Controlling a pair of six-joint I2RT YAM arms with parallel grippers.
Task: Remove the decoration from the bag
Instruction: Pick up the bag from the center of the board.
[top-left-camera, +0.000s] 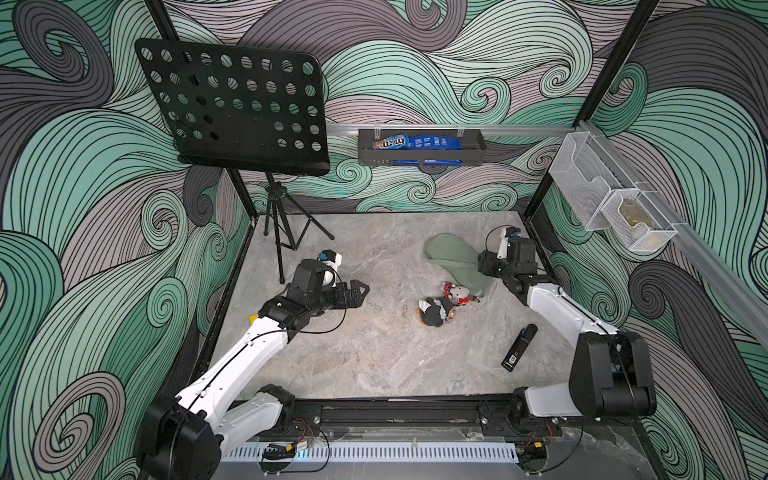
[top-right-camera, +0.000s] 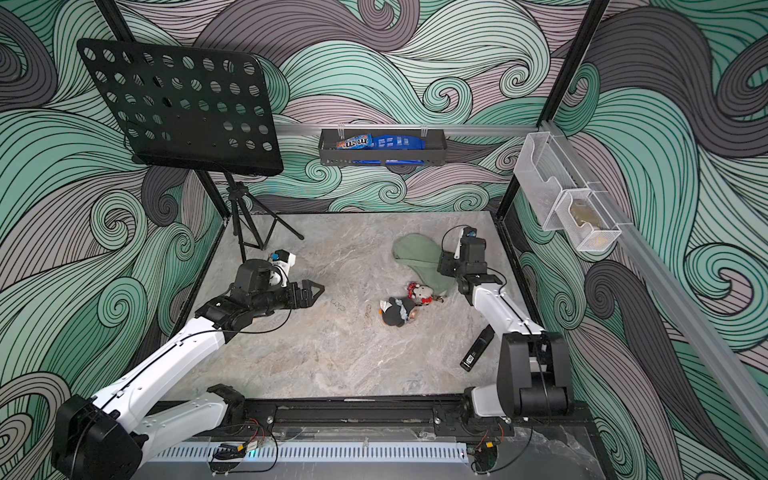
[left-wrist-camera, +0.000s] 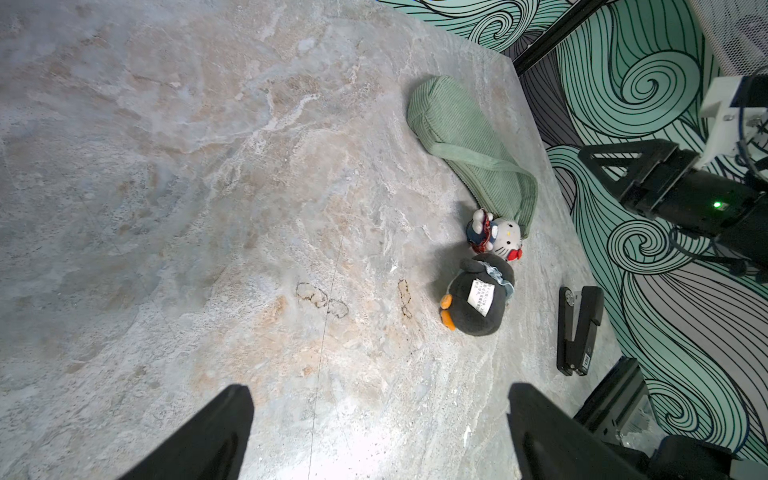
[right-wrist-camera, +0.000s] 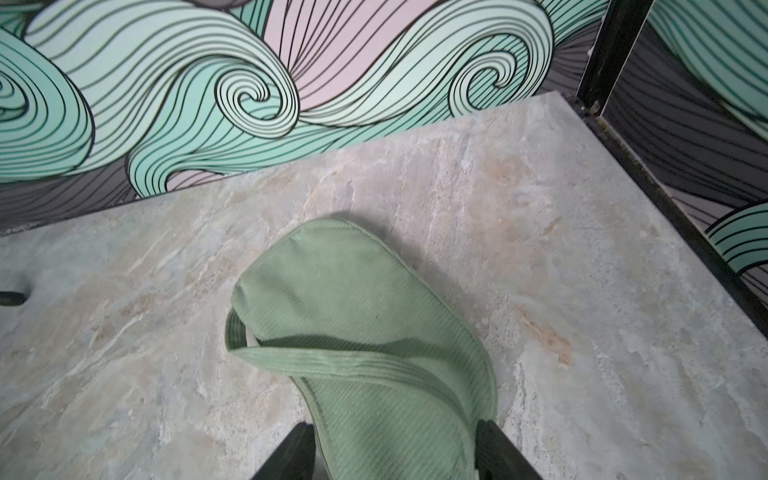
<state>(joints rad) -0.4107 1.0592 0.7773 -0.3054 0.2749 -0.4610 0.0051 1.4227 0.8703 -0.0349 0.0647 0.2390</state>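
A black perforated music stand (top-left-camera: 232, 108) on a tripod (top-left-camera: 286, 220) stands at the far left of the grey marbled surface (top-left-camera: 374, 357). A black stapler (top-left-camera: 519, 347) lies near the right edge. On the wave-patterned back wall hangs a black basket (top-left-camera: 473, 145) holding an M&M's packet (top-left-camera: 388, 143) and blue packets (top-left-camera: 434, 142). Two white mesh bins (top-left-camera: 582, 174) hang on the right wall.

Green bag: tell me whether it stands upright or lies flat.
Lies flat: the bag slumps on the table, its strap draped across it.
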